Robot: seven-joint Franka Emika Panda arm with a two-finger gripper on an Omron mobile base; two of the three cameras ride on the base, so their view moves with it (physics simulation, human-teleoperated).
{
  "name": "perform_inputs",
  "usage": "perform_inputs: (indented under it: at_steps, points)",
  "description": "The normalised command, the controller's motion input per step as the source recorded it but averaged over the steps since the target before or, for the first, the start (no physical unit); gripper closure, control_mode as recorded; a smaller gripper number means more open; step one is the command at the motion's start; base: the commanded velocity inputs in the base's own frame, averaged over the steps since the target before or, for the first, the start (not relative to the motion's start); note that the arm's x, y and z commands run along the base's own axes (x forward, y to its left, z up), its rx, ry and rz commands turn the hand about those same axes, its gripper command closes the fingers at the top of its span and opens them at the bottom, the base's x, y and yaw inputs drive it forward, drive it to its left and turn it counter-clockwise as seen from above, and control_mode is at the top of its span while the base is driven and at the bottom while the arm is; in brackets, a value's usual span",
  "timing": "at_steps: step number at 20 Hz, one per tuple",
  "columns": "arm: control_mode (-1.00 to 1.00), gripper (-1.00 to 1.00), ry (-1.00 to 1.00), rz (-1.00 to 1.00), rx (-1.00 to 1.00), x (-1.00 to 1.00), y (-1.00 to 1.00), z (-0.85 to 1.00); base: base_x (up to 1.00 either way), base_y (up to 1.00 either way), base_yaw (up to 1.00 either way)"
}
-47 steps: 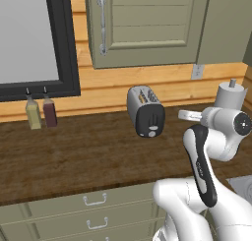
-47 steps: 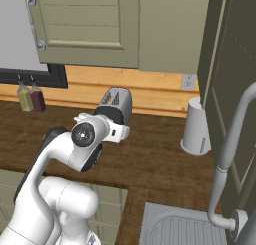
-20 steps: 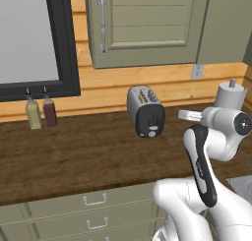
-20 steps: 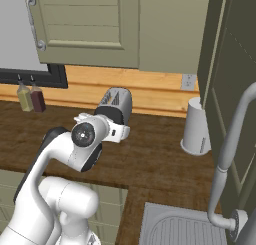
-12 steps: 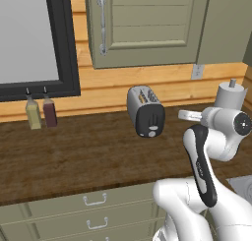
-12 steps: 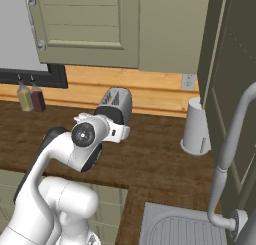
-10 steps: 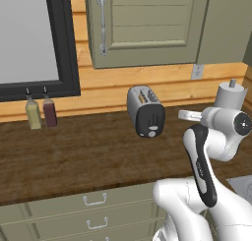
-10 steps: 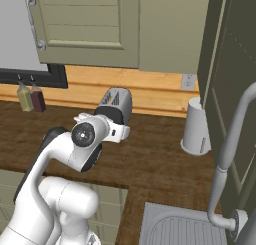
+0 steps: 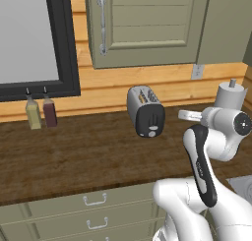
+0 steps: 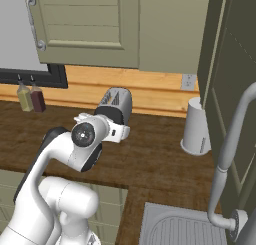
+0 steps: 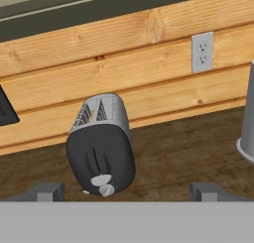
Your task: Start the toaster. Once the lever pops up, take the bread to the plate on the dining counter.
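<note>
Dark wood worktop (image 9: 74,156) runs under a plank wall, and across the earlier pictures and this one nothing has shifted: arm, camera and every object stand where they were. I judge the robot is waiting for the lever to pop up, so the first step, starting the toaster, is already done.

Nearest, the gripper (image 11: 126,191) shows in the hand view as two dark tips set wide apart at the bottom, so the claw is open and holds nothing. It hangs above the worktop, well apart from the toaster (image 11: 101,150), and faces its black end panel.

Beyond the tips, the toaster stands near the back of the worktop, close to the wall, its end panel turned toward the arm. On that panel a small grey tab, the lever (image 11: 100,179), sits low in its slot just above the round knob (image 11: 106,190). Whether bread sits in the slots I cannot tell.

Farther off, two bottles (image 9: 40,112) stand against the wall under a dark-framed window (image 9: 34,38), and a white cylinder (image 10: 195,126) stands by the outlet (image 11: 202,52).
</note>
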Motion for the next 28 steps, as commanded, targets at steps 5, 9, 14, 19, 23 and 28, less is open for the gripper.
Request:
perform_inputs:
  at_steps: [5, 9, 14, 19, 23, 28]
  points:
    - [-1.00, -1.00, 0.00, 0.00, 0.00, 0.00, 0.00, 0.00, 0.00, 0.00, 0.00]
    - [-1.00, -1.00, 0.00, 0.00, 0.00, 0.00, 0.00, 0.00, 0.00, 0.00, 0.00]
    - [-1.00, -1.00, 0.00, 0.00, 0.00, 0.00, 0.00, 0.00, 0.00, 0.00, 0.00]
    - [-1.00, -1.00, 0.00, 0.00, 0.00, 0.00, 0.00, 0.00, 0.00, 0.00, 0.00]
    - [-1.00, -1.00, 0.00, 0.00, 0.00, 0.00, 0.00, 0.00, 0.00, 0.00, 0.00]
    - [-1.00, -1.00, 0.00, 0.00, 0.00, 0.00, 0.00, 0.00, 0.00, 0.00, 0.00]
